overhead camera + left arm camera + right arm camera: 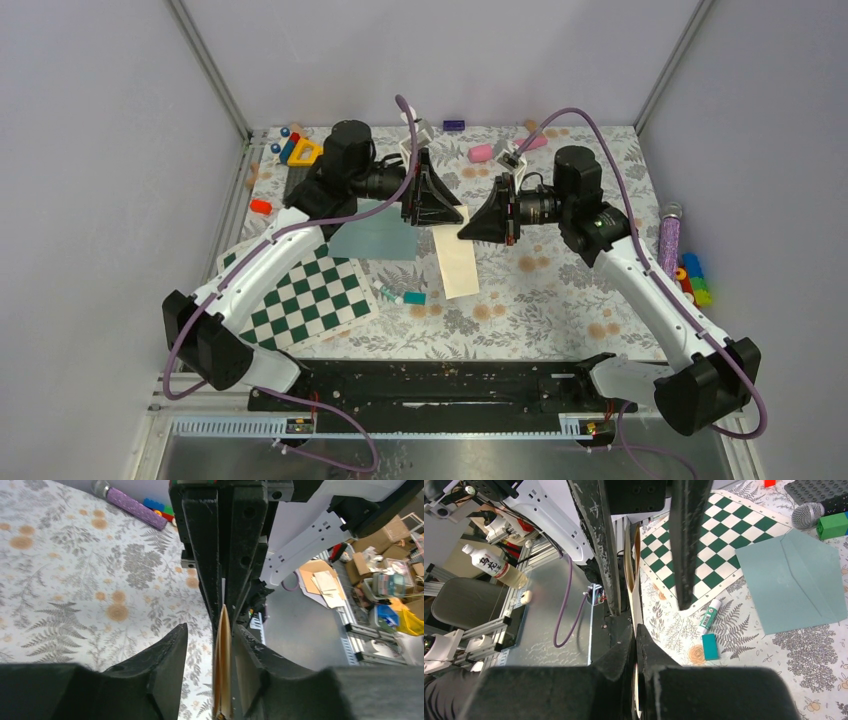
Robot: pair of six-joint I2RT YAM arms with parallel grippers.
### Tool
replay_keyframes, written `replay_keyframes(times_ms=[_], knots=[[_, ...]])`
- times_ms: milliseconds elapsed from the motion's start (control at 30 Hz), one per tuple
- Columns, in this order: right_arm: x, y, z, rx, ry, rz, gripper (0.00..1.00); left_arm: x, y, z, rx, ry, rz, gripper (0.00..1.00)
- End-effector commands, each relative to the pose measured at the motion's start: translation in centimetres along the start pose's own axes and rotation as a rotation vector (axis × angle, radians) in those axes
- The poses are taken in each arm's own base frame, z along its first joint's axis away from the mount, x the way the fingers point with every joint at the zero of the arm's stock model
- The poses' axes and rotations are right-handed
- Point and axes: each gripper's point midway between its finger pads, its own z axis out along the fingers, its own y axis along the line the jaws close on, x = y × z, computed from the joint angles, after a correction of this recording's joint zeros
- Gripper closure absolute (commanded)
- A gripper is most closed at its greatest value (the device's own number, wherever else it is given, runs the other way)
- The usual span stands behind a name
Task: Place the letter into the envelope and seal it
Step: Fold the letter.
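Observation:
The letter (458, 262) is a folded cream sheet held up off the table between my two grippers. My right gripper (466, 234) is shut on it; in the right wrist view its fingertips (644, 635) pinch the sheet's edge (636, 605). My left gripper (455, 212) is open around the letter. In the left wrist view the sheet (222, 670) stands edge-on between the spread jaws, close to the right finger (250, 645). The teal envelope (375, 232) lies flat on the table left of the letter, flap open (794, 580).
A green-white checkerboard (300, 295) lies front left. A glue stick (390, 293) and a small teal block (415, 298) lie near the letter. Toys (300, 150) sit back left, pink pieces (482, 153) at the back, a purple tube (668, 240) and bricks (693, 278) right.

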Motion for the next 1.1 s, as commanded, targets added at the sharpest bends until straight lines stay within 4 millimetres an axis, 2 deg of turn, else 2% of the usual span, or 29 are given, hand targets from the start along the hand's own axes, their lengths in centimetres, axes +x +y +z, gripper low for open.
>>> replay_keyframes(times_ms=[0, 67, 133, 233, 267, 367, 433, 600, 767, 867, 933, 1067], knots=[[0.0, 1.4, -0.2, -0.040, 0.002, -0.035, 1.00, -2.7, -1.3, -0.7, 0.012, -0.065, 0.086, 0.55], [0.1, 1.3, -0.2, -0.039, 0.003, -0.034, 1.00, -2.8, -1.2, -0.8, 0.015, -0.068, 0.086, 0.58], [0.1, 1.2, -0.1, -0.036, 0.003, -0.032, 1.00, -2.7, -1.2, -0.7, 0.021, -0.068, 0.083, 0.69], [0.0, 1.1, -0.1, -0.032, 0.002, -0.029, 1.00, -2.4, -1.4, -0.6, 0.046, -0.061, 0.076, 0.69], [-0.1, 1.0, 0.0, -0.032, 0.002, -0.027, 1.00, -2.3, -1.5, -0.6, 0.053, -0.059, 0.077, 0.69], [-0.3, 0.9, 0.0, -0.030, 0.000, -0.021, 1.00, -2.2, -1.9, -0.5, 0.073, -0.056, 0.080, 0.50], [-0.5, 0.8, 0.1, -0.030, 0.000, -0.014, 1.00, -2.2, -2.1, -0.5, 0.081, -0.056, 0.082, 0.43], [-1.1, 0.9, 0.2, -0.042, -0.012, -0.007, 1.00, -1.9, -2.2, -0.4, 0.087, -0.049, 0.084, 0.41], [-1.3, 1.4, 0.2, -0.059, -0.020, -0.008, 1.00, -1.5, -1.9, 0.0, 0.075, -0.038, 0.086, 0.44], [-1.0, 1.6, 0.3, -0.063, -0.016, -0.014, 1.00, -1.5, -1.7, 0.2, 0.071, -0.037, 0.081, 0.32], [-0.8, 1.8, 0.3, -0.066, -0.013, -0.018, 1.00, -1.6, -1.6, 0.4, 0.073, -0.036, 0.077, 0.29], [-0.6, 1.9, 0.4, -0.067, -0.007, -0.022, 1.00, -1.8, -1.5, 0.5, 0.077, -0.036, 0.070, 0.36]])
